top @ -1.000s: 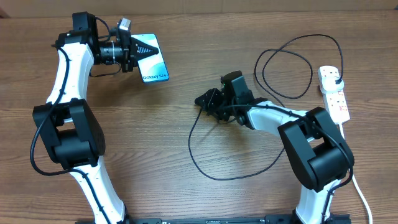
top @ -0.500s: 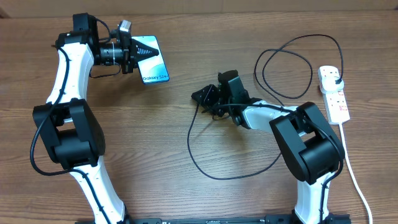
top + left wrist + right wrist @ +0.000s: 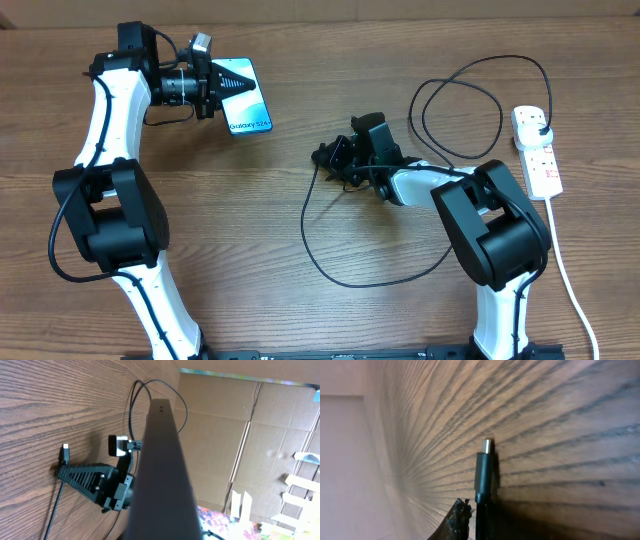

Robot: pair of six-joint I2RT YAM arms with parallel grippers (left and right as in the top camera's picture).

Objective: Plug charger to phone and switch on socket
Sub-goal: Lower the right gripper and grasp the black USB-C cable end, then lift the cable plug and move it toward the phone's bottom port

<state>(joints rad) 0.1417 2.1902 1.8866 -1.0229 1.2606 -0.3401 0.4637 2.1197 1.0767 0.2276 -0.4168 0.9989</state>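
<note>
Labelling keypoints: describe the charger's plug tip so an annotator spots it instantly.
Start at the right arm; its claw grips the thin black charger cable. The plug tip sticks out just past the claw: a thicker black sleeve ending in bare metal.

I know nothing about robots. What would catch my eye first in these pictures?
The lit blue phone stands out first, pinched in the left gripper at the upper left of the overhead view. Near the middle, the right gripper is closed on the thin black charger just behind its small plug tip. The cable loops over the wooden table to the white socket strip at the right edge.
</note>
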